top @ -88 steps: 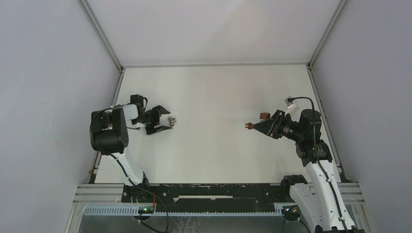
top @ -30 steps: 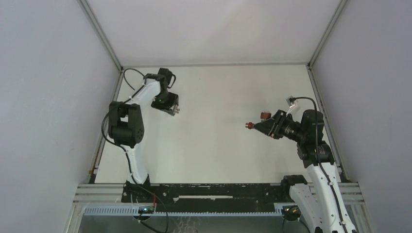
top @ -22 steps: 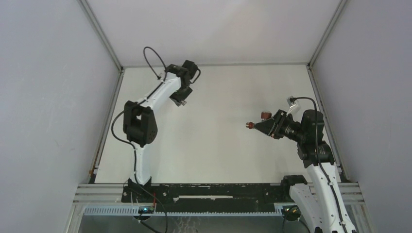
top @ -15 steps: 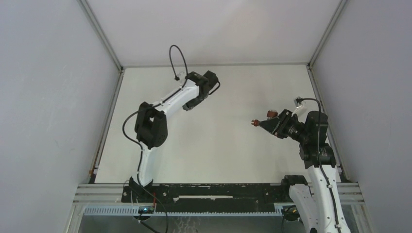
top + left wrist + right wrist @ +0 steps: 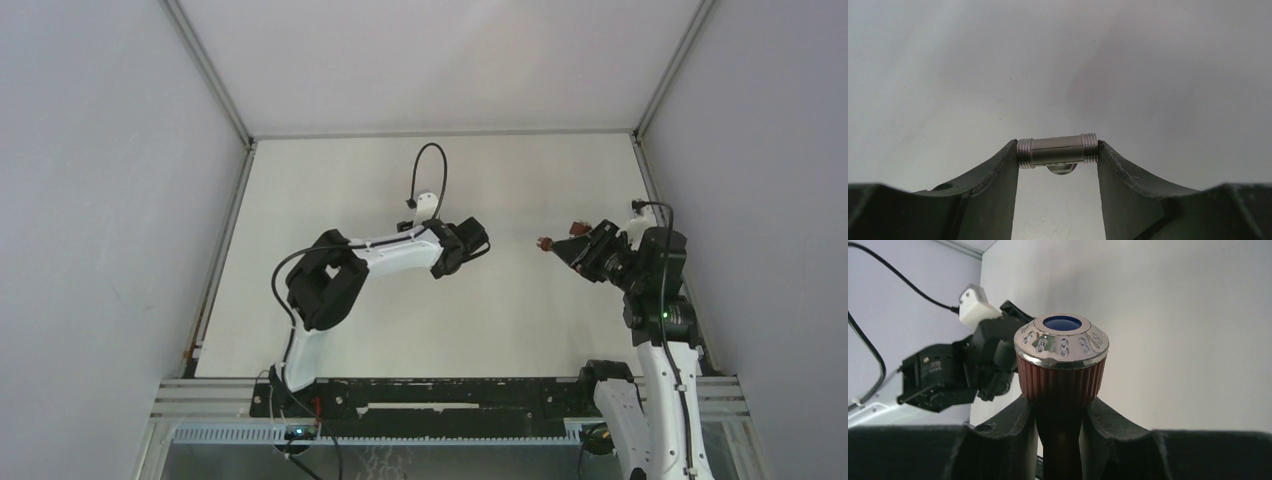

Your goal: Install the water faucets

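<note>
— What does the left pincer (image 5: 476,240) have?
— A silvery threaded fitting (image 5: 1057,150), clamped end to end between its fingertips, over the middle of the table (image 5: 330,180).
— And the right pincer (image 5: 562,246)?
— It is closed narrowly on the reddish-brown faucet (image 5: 1061,371), just below the ribbed knob. The chrome cap with its blue centre points toward the back of the table. The two pieces are apart.
</note>
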Controlling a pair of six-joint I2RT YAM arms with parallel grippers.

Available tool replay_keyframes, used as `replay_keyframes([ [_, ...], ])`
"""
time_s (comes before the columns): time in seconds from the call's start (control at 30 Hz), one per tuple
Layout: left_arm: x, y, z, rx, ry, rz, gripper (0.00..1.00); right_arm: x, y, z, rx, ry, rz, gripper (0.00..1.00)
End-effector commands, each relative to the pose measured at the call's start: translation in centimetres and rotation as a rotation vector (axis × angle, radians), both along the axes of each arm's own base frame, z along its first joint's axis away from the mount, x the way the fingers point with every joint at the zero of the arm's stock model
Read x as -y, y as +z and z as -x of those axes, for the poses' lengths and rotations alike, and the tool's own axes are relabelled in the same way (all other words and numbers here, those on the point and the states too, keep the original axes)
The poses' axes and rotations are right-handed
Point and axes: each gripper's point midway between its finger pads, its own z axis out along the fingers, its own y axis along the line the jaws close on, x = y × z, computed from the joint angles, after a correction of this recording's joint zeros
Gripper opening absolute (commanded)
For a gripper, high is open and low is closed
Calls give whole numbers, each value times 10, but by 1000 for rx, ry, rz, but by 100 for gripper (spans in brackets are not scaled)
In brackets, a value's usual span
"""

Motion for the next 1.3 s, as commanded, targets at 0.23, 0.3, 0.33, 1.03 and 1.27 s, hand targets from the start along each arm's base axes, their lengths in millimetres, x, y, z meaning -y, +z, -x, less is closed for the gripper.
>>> replay_keyframes([
  [0.23,23,18,-15,213,-53,96,5,23,47,-8,100,-136,22,0],
  [0.3,25,14,-14,216,-73,107,6,25,51,-8,107,-146,17,0],
  [0.33,29,15,-14,221,-85,110,6,25,54,-8,114,-149,16,0],
  [1.03,74,-21,-11,144,-208,109,16,30,62,-8,130,-179,12,0],
  [1.27,77,-22,-8,133,-224,109,36,30,63,-7,132,-179,10,0],
])
